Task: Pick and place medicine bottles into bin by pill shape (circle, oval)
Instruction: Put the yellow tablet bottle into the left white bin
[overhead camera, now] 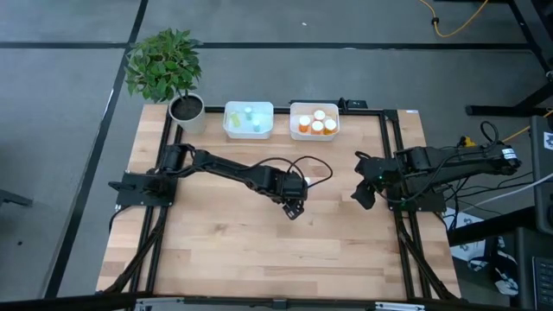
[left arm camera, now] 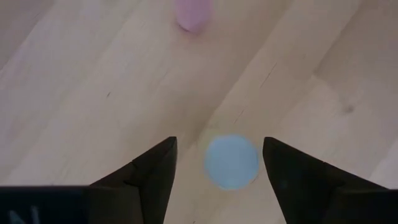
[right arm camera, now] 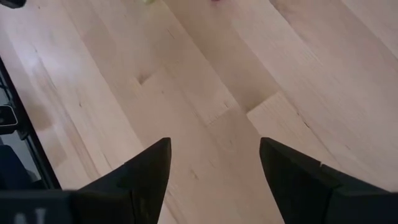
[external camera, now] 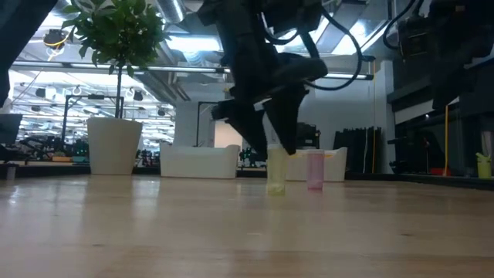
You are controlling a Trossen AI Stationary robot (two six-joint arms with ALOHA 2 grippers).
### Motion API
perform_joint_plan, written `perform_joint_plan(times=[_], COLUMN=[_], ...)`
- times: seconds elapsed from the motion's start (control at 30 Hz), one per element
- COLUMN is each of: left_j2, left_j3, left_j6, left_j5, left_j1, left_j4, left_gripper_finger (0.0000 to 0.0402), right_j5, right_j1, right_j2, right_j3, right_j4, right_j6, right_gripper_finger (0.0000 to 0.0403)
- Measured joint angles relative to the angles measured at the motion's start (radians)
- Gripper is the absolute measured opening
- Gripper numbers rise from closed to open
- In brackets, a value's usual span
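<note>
Nearest the low camera we see bare wooden worktop (external camera: 231, 239), and beyond it the left tool (external camera: 266, 150) coming down from above over a small pale green bottle (external camera: 276, 171). Its two fingers stand wide apart, one on either side of the bottle, and we see no contact with it yet. From the left wrist the same bottle shows as a round pale cap (left arm camera: 231, 162) sitting in the gap between the dark fingers (left arm camera: 155, 174), nearer to the right one, with clear wood on both sides. So the tool straddles the bottle without having hold of it.

Just beside it to the right stands a pinkish bottle (external camera: 315, 171), apart from the tool; the left wrist sees it farther ahead on the wood (left arm camera: 193, 15).

From above, going left to right, a potted plant (overhead camera: 168, 73) stands at the worktop's far left corner, then a white bin (overhead camera: 249, 120) holding pale small bottles, then a second white bin (overhead camera: 314, 121) holding orange bottles. The left tool (overhead camera: 295, 209) sits near the middle of the worktop. The right tool (overhead camera: 363, 194) hangs towards the right side, well apart from both bottles, its fingers (right arm camera: 140, 177) parted over bare wood and holding nothing.
</note>
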Motion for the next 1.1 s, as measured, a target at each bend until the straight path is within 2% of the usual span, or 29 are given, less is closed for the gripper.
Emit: perform_joint_plan(times=[0.17,0.47,0.67,0.87,1.1], left_j2=[0.0,-0.003,-0.023,-0.063,-0.079], left_j3=[0.0,0.0,0.045,0.17,0.302], left_j6=[-0.001,-0.004,-0.008,0.008,0.171], left_j5=[-0.004,-0.003,-0.002,-0.023,-0.025], left_j1=[0.0,0.0,0.027,0.119,0.299], left_j4=[-0.007,-0.016,-0.139,-0.324,-0.401], left_gripper_finger=[0.0207,0.0134,0.0106,0.0108,0.0109], right_j5=[0.0,0.001,0.001,0.001,0.001], right_j1=[0.0,0.0,0.0,0.0,0.0], right_j2=[0.0,0.0,0.0,0.0,0.0], right_j3=[0.0,0.0,0.0,0.0,0.0], right_j4=[-0.003,-0.004,-0.004,0.002,0.007], right_j6=[-0.007,-0.031,-0.044,-0.05,0.0], right_gripper_finger=[0.0247,0.0247,0.0247,0.0247,0.0247])
